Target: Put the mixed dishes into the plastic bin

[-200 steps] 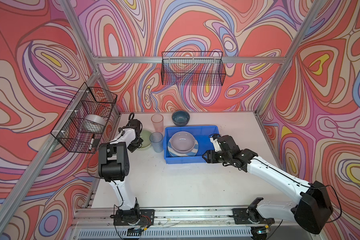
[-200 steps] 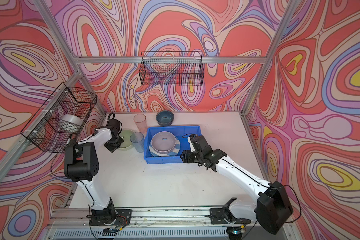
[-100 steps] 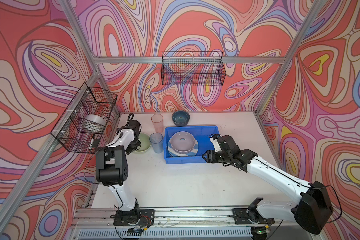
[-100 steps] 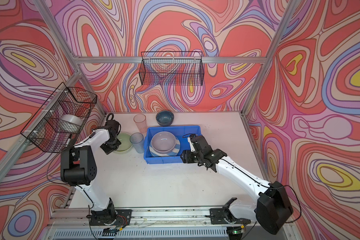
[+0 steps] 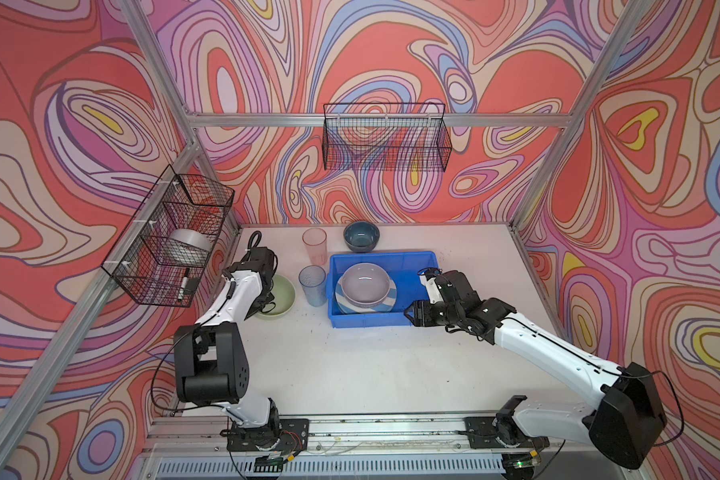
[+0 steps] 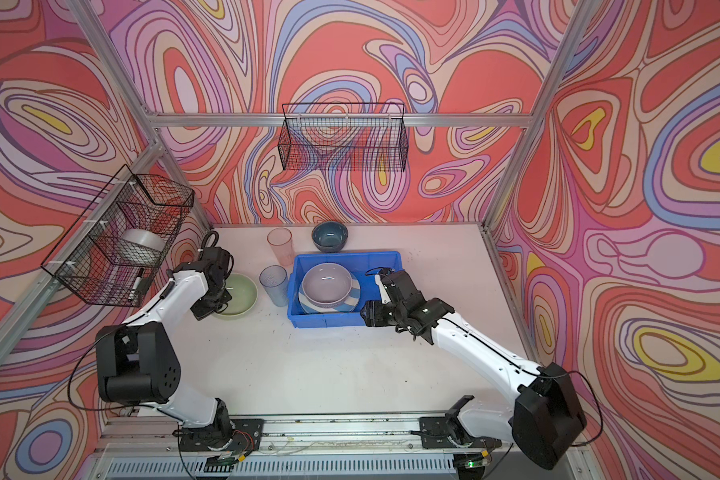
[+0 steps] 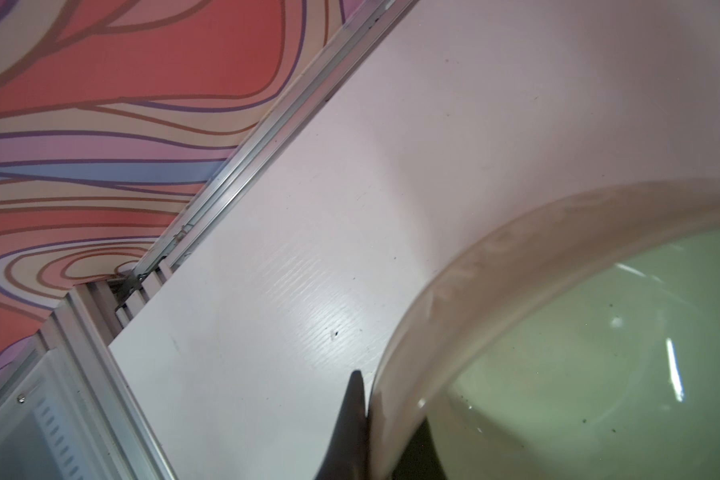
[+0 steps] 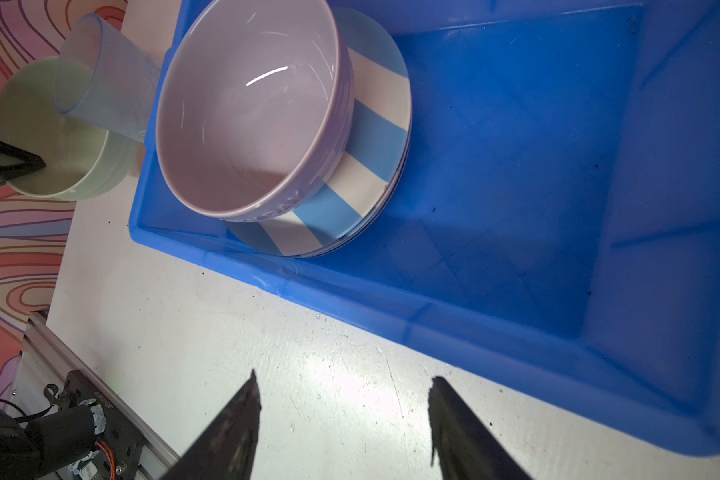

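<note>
While the left fingers [image 7: 352, 415] pinch the rim of the green bowl [image 5: 282, 291], it sits left of the blue bin [image 5: 412, 278], a bluish tumbler [image 5: 312, 285] between them. Right fingers [image 8: 233, 424]: wide apart, empty, over worktop [image 5: 371, 365] by bin's near corner.

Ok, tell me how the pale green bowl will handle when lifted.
The pale green bowl looks rigid, likely won't flex. Pinched at one rim spot by the left gripper, it may tilt; its glossy surface could slip.
</note>
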Controlling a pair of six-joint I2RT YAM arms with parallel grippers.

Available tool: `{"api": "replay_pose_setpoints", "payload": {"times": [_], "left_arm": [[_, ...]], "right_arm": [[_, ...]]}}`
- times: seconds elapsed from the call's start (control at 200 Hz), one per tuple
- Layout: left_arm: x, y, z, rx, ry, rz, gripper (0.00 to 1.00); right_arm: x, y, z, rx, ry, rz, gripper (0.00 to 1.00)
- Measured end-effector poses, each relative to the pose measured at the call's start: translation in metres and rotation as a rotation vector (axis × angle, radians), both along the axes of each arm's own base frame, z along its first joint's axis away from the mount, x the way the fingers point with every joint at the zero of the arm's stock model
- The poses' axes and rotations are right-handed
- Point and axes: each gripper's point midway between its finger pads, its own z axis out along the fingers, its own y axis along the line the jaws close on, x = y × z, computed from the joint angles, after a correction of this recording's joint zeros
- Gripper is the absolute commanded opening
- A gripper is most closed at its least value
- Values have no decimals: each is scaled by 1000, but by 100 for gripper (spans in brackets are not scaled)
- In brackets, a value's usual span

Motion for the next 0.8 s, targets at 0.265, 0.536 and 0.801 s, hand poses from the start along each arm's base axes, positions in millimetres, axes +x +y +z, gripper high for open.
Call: {"api": "replay_pose_setpoints", "payload": {"times": [0.265,0.536,0.801], "left_arm": [[-37,-6,27,-9,-2,-66,0],[-66,-19,68,-49,-119,-157,0],[-57,-60,79,-248,-117,-351,0]], "right_arm": [[2,2,7,5,-15,13,66],[10,8,12,0,-21,21,66],[19,14,21,6,-33,22,66]]}}
